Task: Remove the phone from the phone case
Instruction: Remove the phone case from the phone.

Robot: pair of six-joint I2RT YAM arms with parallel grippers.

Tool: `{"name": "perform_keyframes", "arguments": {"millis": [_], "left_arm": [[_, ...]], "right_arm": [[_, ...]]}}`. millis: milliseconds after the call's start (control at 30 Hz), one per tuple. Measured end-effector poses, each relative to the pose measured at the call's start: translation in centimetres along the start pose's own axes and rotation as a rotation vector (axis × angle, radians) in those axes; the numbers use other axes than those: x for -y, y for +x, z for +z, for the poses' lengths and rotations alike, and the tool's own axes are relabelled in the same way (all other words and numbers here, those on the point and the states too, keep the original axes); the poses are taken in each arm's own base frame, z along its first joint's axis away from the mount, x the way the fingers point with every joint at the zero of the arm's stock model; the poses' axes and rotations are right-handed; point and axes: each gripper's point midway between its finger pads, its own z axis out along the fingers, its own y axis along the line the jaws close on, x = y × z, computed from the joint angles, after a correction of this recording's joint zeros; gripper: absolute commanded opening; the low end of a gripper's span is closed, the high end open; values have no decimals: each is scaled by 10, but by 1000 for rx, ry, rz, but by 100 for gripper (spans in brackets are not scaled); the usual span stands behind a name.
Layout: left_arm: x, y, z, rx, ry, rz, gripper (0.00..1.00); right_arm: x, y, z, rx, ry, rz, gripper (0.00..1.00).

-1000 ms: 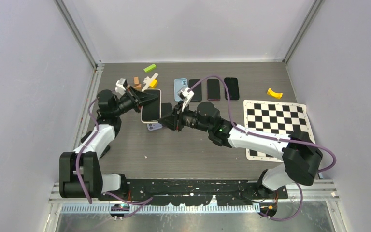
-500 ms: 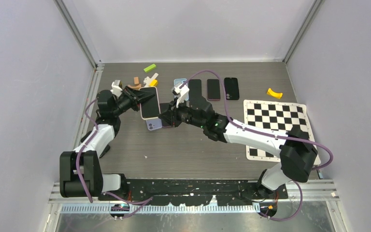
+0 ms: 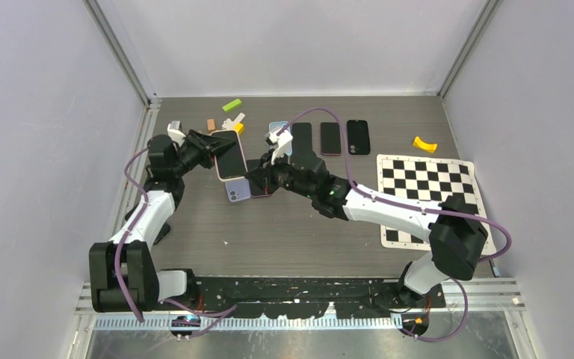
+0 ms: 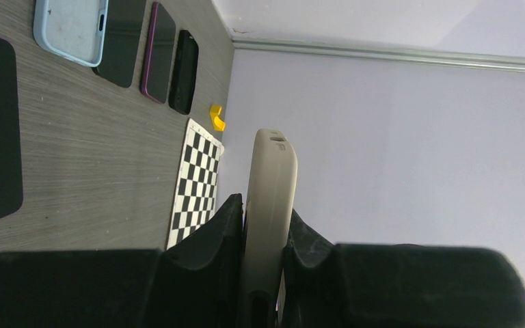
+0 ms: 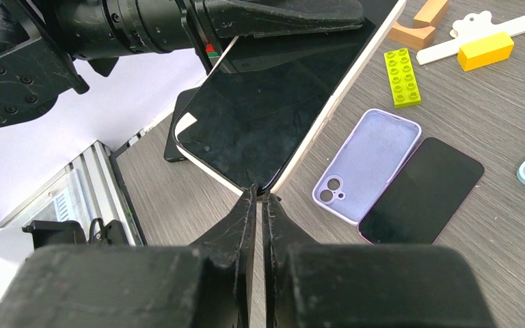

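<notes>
Cased phone held off the table, left of centre in the overhead view.
The left gripper (image 3: 206,144) has its fingers clamped on the phone (image 3: 229,157), which sits in its cream case (image 4: 271,178). To its right, the right gripper (image 5: 260,195) meets the phone's lower corner with its fingers almost together; whether they pinch it cannot be told.

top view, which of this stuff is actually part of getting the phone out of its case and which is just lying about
In the job:
- phone in its beige case
- left fingers gripping it
- right fingers closed on its corner

Lying about:
- lilac case, blue case
- bare dark phones
- green brick, yellow block
- checkerboard
</notes>
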Motion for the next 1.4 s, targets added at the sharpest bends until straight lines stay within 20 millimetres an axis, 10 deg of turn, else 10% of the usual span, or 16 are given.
{"name": "perform_keyframes", "arguments": {"millis": [733, 1400], "left_arm": [[5, -12, 1, 86, -2, -29, 0], [10, -21, 2, 138, 14, -39, 0]], "right_arm": [[13, -17, -1, 71, 16, 130, 1], [29, -9, 8, 39, 67, 587, 1]]}}
